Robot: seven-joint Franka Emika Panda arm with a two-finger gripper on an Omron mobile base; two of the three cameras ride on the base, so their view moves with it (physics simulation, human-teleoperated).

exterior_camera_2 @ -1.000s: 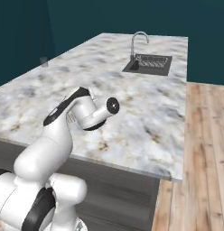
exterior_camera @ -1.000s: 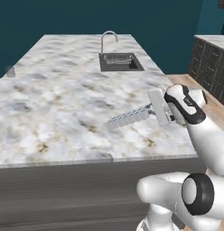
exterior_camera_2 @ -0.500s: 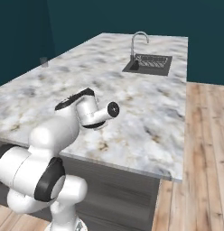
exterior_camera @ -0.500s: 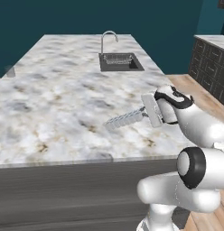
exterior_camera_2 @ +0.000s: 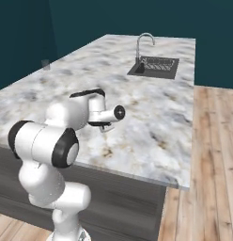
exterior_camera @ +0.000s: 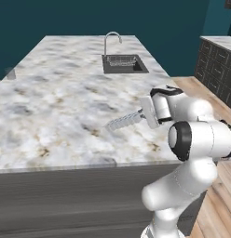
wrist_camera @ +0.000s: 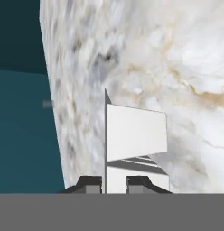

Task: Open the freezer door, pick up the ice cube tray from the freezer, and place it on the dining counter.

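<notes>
My gripper (exterior_camera: pixel 144 115) is shut on the ice cube tray (exterior_camera: pixel 124 122), a pale flat tray that sticks out to the left of the hand, just above the dining counter (exterior_camera: pixel 57 93) near its front right part. In the hand view the ice cube tray (wrist_camera: pixel 136 135) rises edge-on from between the two dark fingertips (wrist_camera: pixel 89 184), with the marble dining counter (wrist_camera: pixel 177 67) behind it. In the right base view the white hand covers most of the tray over the dining counter (exterior_camera_2: pixel 151 108). The freezer and the freezer door are out of view.
An inset sink (exterior_camera: pixel 123 63) with a curved faucet (exterior_camera: pixel 110 39) lies at the far side of the slab. Dark drawers (exterior_camera: pixel 215 69) stand to the right across a wooden floor (exterior_camera_2: pixel 207 164). A small grey object (exterior_camera_2: pixel 45 64) sits at the counter's far left edge.
The tray has shifted a little to the left over the counter, still gripped. The arm's lower links have swung round and now stand closer to the counter's front edge.
</notes>
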